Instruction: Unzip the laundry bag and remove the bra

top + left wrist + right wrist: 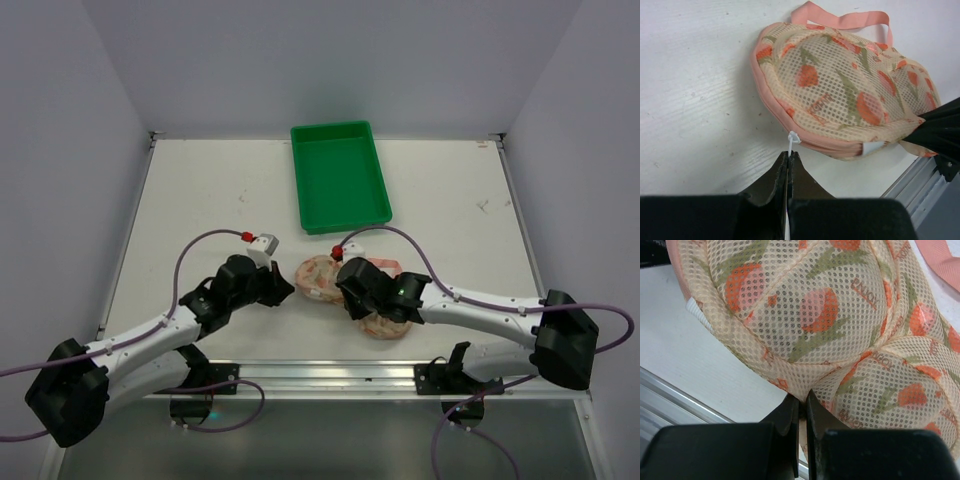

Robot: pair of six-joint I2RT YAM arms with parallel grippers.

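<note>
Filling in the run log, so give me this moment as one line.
phase: unzip start | left gripper: shut on zipper pull | right gripper: shut on bag | bag: zipped

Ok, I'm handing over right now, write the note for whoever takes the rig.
Left gripper shut on the white zipper pull.
Right gripper shut on the edge of the laundry bag, at the waist between its lobes.
Bag lies on the table, green tray beyond it.
Done: both grips set.
Left: zipper looks closed, so open it and take out the bra, which is not visible.
</note>
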